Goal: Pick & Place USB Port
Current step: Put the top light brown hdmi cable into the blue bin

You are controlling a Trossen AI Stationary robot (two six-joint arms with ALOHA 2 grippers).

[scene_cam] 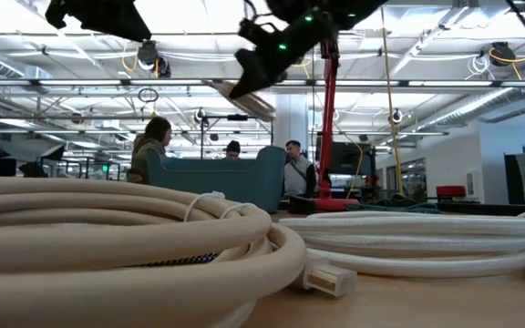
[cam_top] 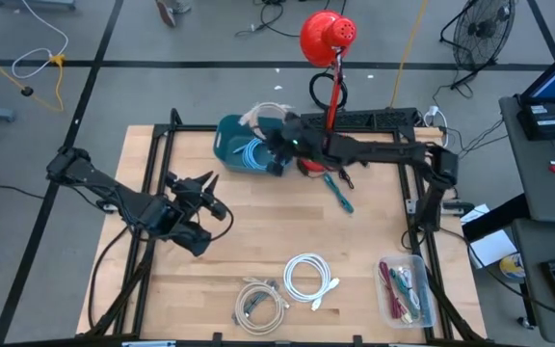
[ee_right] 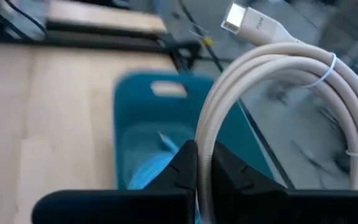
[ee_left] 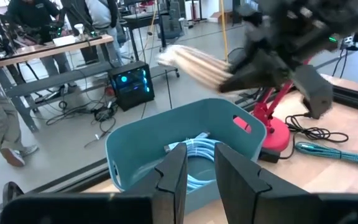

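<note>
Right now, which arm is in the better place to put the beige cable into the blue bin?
The right arm. Its claw is shut on the beige coiled cable and hangs over the teal bin. The left claw holds nothing and waits apart from the bin, over the bare table.

Both arms are matte black, jointed links with slim tapered fingers; a small green light (cam_top: 297, 146) glows on the right arm.

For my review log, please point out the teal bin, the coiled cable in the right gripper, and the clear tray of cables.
teal bin (cam_top: 231, 145): high view, on its left wall.
beige coiled cable (ee_right: 272, 59): right wrist view, on the loop's top curve.
clear tray (cam_top: 402, 260): high view, on its far rim.
</note>
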